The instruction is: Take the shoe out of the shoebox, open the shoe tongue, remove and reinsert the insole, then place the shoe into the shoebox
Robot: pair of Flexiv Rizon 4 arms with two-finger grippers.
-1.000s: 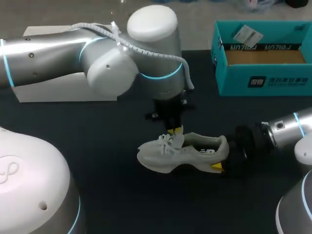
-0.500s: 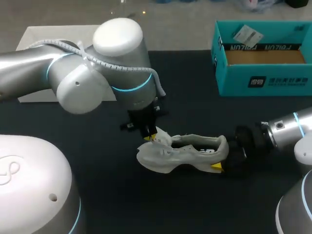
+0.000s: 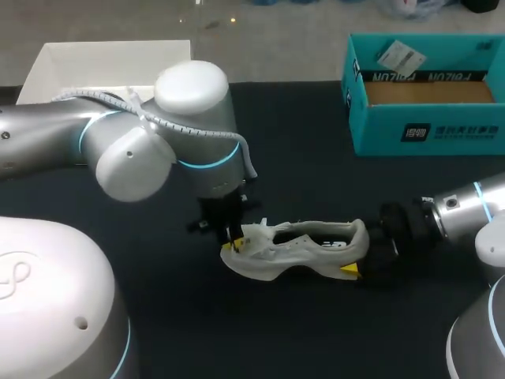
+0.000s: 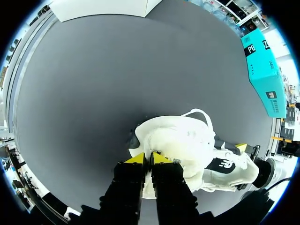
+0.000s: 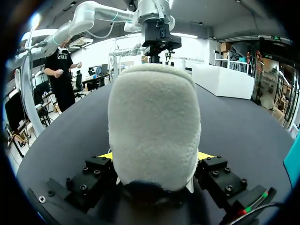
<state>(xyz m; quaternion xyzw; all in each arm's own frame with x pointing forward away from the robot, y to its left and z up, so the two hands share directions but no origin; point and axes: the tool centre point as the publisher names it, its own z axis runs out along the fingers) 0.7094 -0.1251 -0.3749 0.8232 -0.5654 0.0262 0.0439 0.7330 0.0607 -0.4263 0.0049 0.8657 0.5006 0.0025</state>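
Note:
A pale grey-white shoe [image 3: 304, 251] stands upright on the dark table, toe to the left. My left gripper [image 3: 231, 243] is at the toe end, its yellow tips almost together and shut on the tongue [image 4: 173, 140], which is drawn forward over the toe. In the left wrist view the gripper [image 4: 149, 158] sits right against the white upper of the shoe [image 4: 206, 157]. My right gripper [image 3: 359, 259] holds the heel from both sides. In the right wrist view the heel [image 5: 154, 122] fills the space between that gripper's [image 5: 157, 157] fingers. The teal shoebox [image 3: 426, 126] stands open at the back right.
A white box stands at the back left, partly behind my left arm. A small paper card [image 3: 400, 57] leans inside the shoebox. Bare dark table surface [image 3: 316, 181] lies between the shoe and the shoebox.
My left arm has moved left and lower, from over the laces to the toe, drawing the tongue forward so the shoe's mouth gapes wider. The right arm and the heel stayed put.

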